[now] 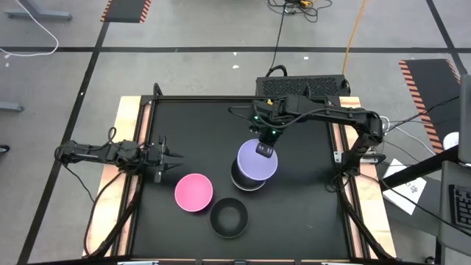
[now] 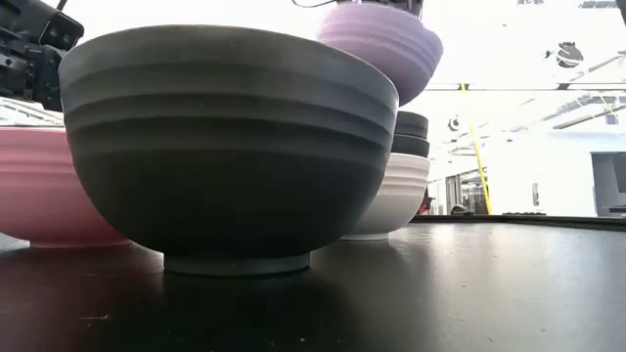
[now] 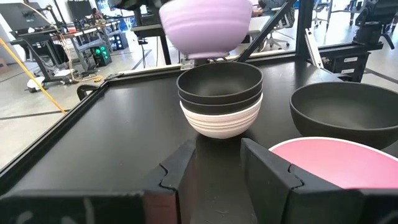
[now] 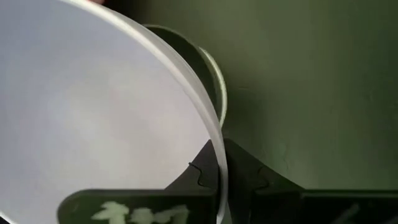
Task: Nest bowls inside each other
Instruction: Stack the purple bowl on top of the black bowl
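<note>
The right end effector [image 1: 265,149] is closed on the rim of the lavender bowl [image 1: 257,161], its two dark fingers [image 4: 205,171] pinching the thin wall from either side, as the right wrist view shows. It holds that bowl in the air, clear of and directly above a stack of nested bowls [image 3: 220,102]: a white bowl [image 3: 221,121] at the bottom carrying two black bowls [image 3: 220,90], one inside the other. In the low view the lavender bowl hangs a little above the stack's top rim, not touching it. The stack stands near the middle of the black surface [image 1: 191,132]. A pink bowl [image 1: 193,191] sits upright to the left of the stack, and a single black bowl [image 1: 229,218] sits just beside it, toward the front edge; both are apart from the stack. The left end effector [image 1: 171,160] waits low at the left side of the surface, near the pink bowl, with its fingers [image 3: 273,177] partly spread and nothing between them.
</note>
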`<action>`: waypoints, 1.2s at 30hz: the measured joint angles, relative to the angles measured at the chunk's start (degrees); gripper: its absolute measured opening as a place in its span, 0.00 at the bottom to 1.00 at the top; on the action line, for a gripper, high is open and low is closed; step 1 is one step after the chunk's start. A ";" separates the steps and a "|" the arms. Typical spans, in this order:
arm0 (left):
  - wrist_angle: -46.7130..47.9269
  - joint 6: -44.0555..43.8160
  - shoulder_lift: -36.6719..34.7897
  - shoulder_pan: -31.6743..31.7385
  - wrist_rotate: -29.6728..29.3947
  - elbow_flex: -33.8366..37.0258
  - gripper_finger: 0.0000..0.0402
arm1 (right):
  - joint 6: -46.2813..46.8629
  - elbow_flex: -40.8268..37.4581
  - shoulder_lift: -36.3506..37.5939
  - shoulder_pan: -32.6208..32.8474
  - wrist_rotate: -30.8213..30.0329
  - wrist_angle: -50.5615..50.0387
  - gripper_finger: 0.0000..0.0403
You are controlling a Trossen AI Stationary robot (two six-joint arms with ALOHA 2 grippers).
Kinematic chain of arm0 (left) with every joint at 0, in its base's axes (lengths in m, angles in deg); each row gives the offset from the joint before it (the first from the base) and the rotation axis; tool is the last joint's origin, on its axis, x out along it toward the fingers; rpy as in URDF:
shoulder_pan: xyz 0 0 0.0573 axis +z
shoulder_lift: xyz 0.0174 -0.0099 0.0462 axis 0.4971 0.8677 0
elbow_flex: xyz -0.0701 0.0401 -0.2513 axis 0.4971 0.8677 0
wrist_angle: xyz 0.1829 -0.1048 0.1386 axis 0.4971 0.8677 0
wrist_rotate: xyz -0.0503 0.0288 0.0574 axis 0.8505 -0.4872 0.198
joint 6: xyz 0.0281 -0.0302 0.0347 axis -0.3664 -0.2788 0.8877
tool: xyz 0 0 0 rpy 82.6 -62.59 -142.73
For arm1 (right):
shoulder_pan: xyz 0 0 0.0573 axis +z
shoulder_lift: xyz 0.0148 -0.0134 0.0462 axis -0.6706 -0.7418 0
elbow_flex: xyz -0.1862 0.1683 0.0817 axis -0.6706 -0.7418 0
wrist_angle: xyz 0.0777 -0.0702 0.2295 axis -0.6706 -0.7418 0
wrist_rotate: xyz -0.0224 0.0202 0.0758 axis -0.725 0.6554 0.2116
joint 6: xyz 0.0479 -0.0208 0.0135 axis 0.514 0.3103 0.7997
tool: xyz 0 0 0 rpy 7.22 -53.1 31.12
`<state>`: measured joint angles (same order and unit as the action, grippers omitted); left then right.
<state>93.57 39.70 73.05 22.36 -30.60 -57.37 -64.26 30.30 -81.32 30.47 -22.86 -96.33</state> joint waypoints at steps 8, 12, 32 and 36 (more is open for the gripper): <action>0.02 0.94 0.76 0.00 0.01 0.00 0.32 | -1.27 0.52 -4.12 -0.04 2.84 -1.29 0.00; 0.02 0.96 0.76 0.02 0.01 0.00 0.32 | -1.62 0.52 -5.31 -0.07 2.86 -1.09 0.00; 0.02 1.07 1.40 0.01 0.03 0.02 0.32 | -3.90 0.56 -12.25 -0.30 6.25 0.51 0.00; 0.02 1.09 1.39 0.01 0.03 0.02 0.32 | -4.68 0.59 -14.75 -0.36 5.41 -1.57 0.00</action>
<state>93.59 40.79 74.44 22.38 -30.57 -57.35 -68.94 30.89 -96.07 30.11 -17.45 -97.90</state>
